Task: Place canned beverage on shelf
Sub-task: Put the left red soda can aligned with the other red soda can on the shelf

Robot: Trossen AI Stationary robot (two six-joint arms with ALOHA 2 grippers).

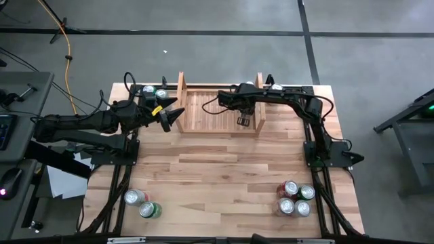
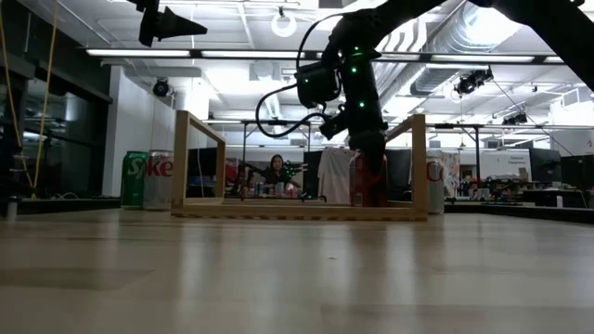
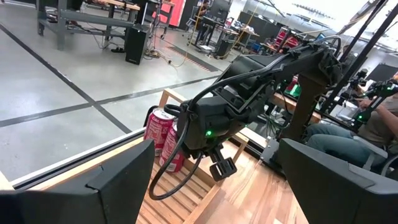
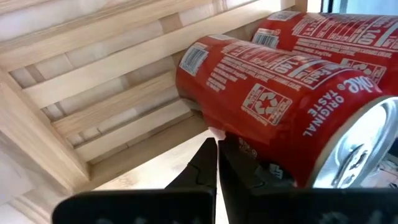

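Pale wood planks make up the table (image 1: 224, 183), with grey concrete floor around it and a lit workshop beyond. At the table's far edge the right gripper (image 1: 243, 121) hangs inside the shelf (image 1: 203, 108), close to its right side board, pointing down at the slats. Its fingers (image 4: 214, 168) are pressed together with nothing between them, their tips just in front of a red can (image 4: 280, 93) that stands on the slats. A second red can (image 4: 336, 31) stands right behind the first, inside the right board as the left wrist view shows it. From table height the red can (image 2: 368, 179) appears upright directly behind the right gripper, near the right board.

The left gripper (image 1: 173, 116) floats at the shelf's left end, just outside the left side board, its fingers (image 3: 118, 180) spread apart and empty, aimed toward the right arm. Behind it, two cans (image 1: 154, 91) stand at the table's back edge, left of the shelf.

Farther out, a green can and a silver one (image 1: 142, 203) sit near the front left corner, and a cluster of four cans (image 1: 296, 198) sits near the front right. A seated person (image 2: 276, 169) shows in the room beyond the shelf.
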